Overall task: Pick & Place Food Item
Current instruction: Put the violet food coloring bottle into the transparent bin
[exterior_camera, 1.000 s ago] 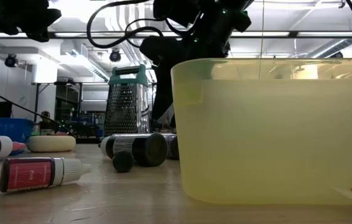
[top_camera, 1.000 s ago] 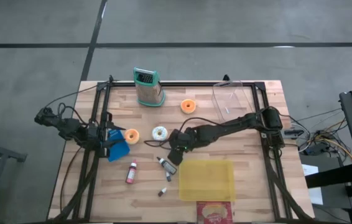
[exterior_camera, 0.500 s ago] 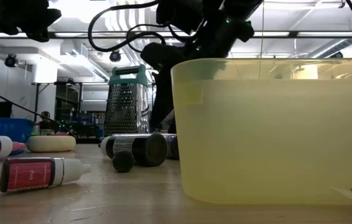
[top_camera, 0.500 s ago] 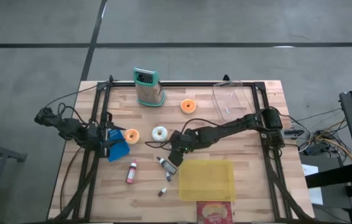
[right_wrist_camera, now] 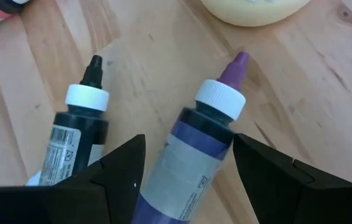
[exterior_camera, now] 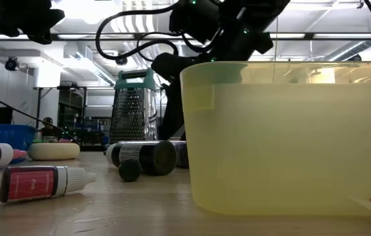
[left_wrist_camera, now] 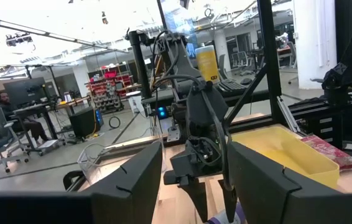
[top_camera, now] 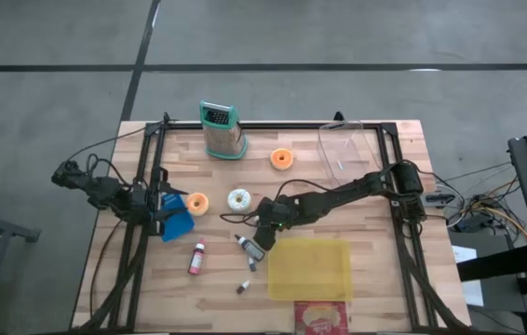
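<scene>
Three doughnuts lie flat on the wooden table: an orange one (top_camera: 282, 158), a yellow-orange one (top_camera: 196, 203) and a white-iced one (top_camera: 238, 198). My right gripper (right_wrist_camera: 188, 140) is open and slants down over two small bottles lying on their sides. The purple bottle (right_wrist_camera: 194, 155) lies between its fingers, which stand on either side without touching it. The black bottle (right_wrist_camera: 76, 137) lies just outside one finger. In the high view this gripper (top_camera: 256, 240) is near the table's middle. My left gripper (top_camera: 166, 212) waits open at the left edge, by a blue tray (top_camera: 180, 223).
A yellow tub (top_camera: 308, 268) stands just right of the bottles, toward the near edge, and fills the low view (exterior_camera: 290, 137). A red bottle (top_camera: 195, 258), a small bottle (top_camera: 243, 287), a grater (top_camera: 222, 130), a clear tub (top_camera: 347, 149) and a red packet (top_camera: 321, 318) are also on the table.
My right gripper has come down a little toward the two lying bottles and stays open. The bottles and doughnuts have not moved.
</scene>
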`<state>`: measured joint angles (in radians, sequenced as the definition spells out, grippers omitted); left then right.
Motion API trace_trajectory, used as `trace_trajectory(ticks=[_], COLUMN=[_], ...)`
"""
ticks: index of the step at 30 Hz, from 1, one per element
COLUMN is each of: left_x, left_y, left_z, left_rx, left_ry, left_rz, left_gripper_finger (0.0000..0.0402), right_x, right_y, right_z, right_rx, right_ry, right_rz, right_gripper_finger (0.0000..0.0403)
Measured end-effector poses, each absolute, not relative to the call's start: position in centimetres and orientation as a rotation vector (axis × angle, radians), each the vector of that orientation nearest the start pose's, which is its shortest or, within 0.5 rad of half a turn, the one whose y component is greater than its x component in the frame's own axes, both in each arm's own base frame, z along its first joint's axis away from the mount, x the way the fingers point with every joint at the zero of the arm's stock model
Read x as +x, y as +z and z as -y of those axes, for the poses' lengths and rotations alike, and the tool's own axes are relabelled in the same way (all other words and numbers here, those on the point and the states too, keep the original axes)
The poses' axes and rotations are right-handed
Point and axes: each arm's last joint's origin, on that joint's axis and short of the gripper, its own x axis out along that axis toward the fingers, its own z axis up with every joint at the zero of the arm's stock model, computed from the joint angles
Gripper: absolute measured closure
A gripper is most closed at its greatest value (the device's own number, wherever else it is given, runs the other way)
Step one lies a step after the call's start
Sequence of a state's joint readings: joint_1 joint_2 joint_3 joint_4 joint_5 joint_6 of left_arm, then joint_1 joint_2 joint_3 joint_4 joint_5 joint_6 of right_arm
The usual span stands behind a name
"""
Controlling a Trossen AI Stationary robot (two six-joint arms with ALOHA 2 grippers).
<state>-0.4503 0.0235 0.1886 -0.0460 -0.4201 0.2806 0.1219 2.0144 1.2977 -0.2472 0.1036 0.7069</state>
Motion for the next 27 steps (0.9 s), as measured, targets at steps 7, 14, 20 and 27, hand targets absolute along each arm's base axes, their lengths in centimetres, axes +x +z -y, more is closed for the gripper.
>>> trace_trajectory(ticks=[7,14,20,27], left_x=[7.8,7.8,7.8,7.8], left_y=[22.0,22.0,22.0,22.0], left_z=[2.5,2.5,2.5,2.5], left_rx=[0.23,0.23,0.23,0.23], left_ry=[-0.015,-0.015,-0.015,-0.015], left_rz=[0.112,0.112,0.111,0.111], left_gripper_finger=[0.0213,0.0213,0.0213,0.0213], right_x=[40.9,40.6,40.5,40.2], right_y=[14.6,14.2,13.7,13.2], right_z=[-4.7,-4.9,-4.9,-4.8], right_rx=[0.544,0.538,0.543,0.548], right_ry=[-0.317,-0.315,-0.311,-0.304], right_rz=[-0.918,-0.927,-0.913,-0.905], right_gripper_finger=[0.0166,0.0175,0.0179,0.0179])
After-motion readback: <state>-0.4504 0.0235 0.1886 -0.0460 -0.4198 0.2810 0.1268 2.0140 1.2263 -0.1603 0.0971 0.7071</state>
